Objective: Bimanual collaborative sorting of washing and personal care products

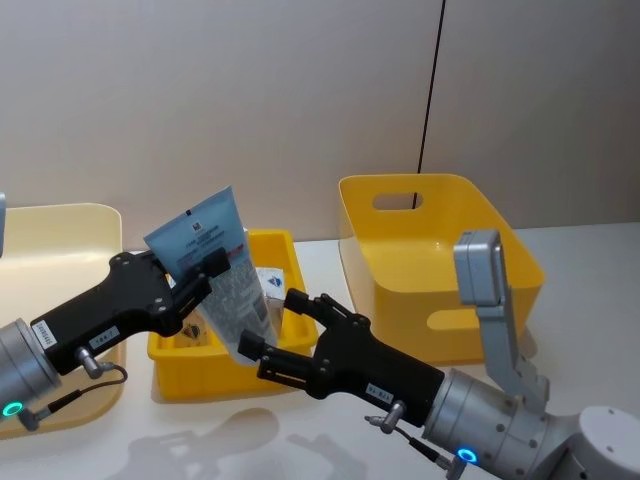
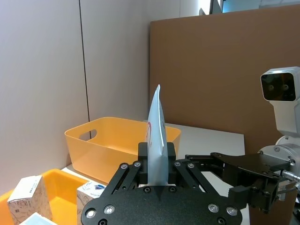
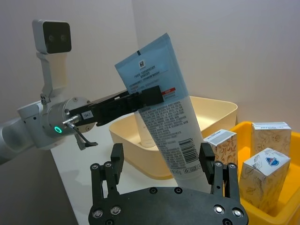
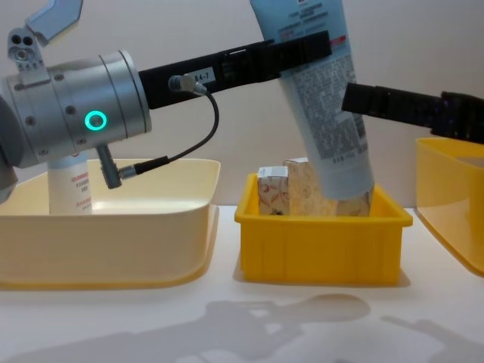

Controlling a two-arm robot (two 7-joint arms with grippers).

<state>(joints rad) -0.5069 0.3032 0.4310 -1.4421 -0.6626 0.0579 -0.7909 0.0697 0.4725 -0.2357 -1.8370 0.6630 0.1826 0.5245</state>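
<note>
Head view first: from where I stand, the tall pale-blue squeeze tube with dense small print hangs tilted in the air over the small yellow plastic tray. Its flat crimped end points to 11 o'clock and its lower end to 5 o'clock. The left gripper reaches in from 8 o'clock, and its black fingers are clamped flat across the tube's upper half. The right gripper comes from 4 o'clock with its fingers spread wide, one on either side of the tube's lower end. I cannot tell whether either finger touches it. From the chest view, the tube's lower end sits about level with the tray's rim, in front of the small upright marbled-pattern cartons standing inside. At 9 o'clock from the tray is a shallow cream plastic tub, and a white cylindrical bottle with red lettering stands upright in it. At 3 o'clock is a large yellow plastic tub with a cut-out handle.
</note>
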